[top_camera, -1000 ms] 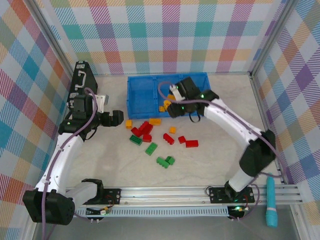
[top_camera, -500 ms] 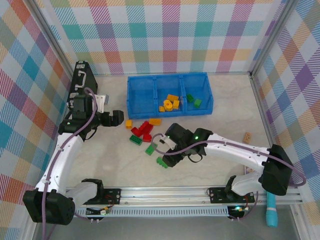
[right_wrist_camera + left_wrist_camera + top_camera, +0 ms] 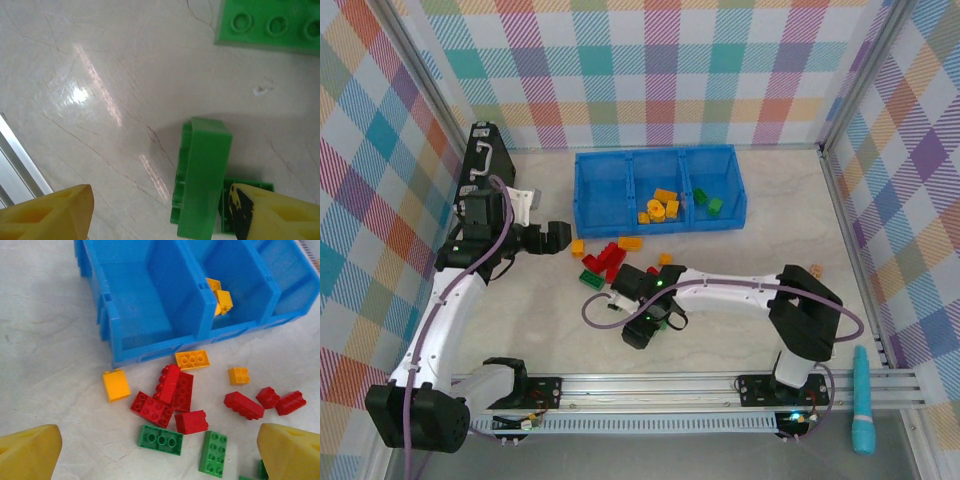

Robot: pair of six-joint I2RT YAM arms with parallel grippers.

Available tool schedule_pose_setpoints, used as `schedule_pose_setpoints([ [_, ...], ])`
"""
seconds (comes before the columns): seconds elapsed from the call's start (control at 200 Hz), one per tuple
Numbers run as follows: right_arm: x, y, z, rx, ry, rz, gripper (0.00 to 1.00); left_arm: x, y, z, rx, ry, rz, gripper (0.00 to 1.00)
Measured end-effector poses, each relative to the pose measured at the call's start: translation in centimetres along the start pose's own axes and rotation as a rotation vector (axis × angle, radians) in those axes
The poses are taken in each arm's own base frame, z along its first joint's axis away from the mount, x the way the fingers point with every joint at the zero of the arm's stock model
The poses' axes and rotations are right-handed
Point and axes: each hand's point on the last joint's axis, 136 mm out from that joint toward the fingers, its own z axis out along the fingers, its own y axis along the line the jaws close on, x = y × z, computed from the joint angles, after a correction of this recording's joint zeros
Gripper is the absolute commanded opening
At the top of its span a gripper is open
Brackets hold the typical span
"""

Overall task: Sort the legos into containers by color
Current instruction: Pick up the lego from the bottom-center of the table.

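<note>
Right end effector (image 3: 157,201) hangs low over the tabletop (image 3: 775,250), released, a green lego (image 3: 201,175) on edge between its fingers. Left end effector (image 3: 552,237) gapes wide, empty. Blue bin (image 3: 605,190) holds yellow legos (image 3: 660,207) in its middle compartment; red legos (image 3: 170,390) lie loose in front.

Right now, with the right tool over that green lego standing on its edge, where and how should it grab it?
Take the green lego across its two broad faces, coming straight down. It stands on edge, narrow smooth side up, so those faces are upright for pinching. The right tool straddles it, open. A second green lego crowds one face, so probably ease in gently.
</note>
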Motion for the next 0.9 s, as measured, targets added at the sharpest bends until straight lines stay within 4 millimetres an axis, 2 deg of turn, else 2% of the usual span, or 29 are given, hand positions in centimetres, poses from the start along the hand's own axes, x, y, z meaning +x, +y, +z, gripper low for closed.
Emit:
schedule_pose_setpoints([
  [0.13,-0.4,-0.1,0.6,0.005,0.009,-0.023,0.72,-0.2,-0.8,0.0,0.049,-0.008,0.01,1.0],
  [0.29,-0.1,-0.4,1.7,0.021,0.044,-0.033,0.7,-0.5,-2.1,-0.2,0.122,-0.011,0.019,1.0],
  [0.405,0.3,-0.8,2.4,0.036,0.066,-0.037,0.66,-2.3,-2.6,-0.6,0.132,-0.028,0.036,1.0],
  [0.49,0.3,-0.9,2.5,0.044,0.071,-0.045,0.6,-4.0,-3.1,-1.0,0.136,-0.051,0.057,1.0],
  [0.69,0.3,-1.3,2.6,0.064,0.072,-0.054,0.35,-6.5,-4.0,-1.2,0.132,-0.068,0.108,1.0],
  [0.9,0.2,-1.8,2.5,0.09,0.068,-0.056,0.26,-9.0,-4.8,-1.1,0.114,-0.073,0.169,1.0],
])
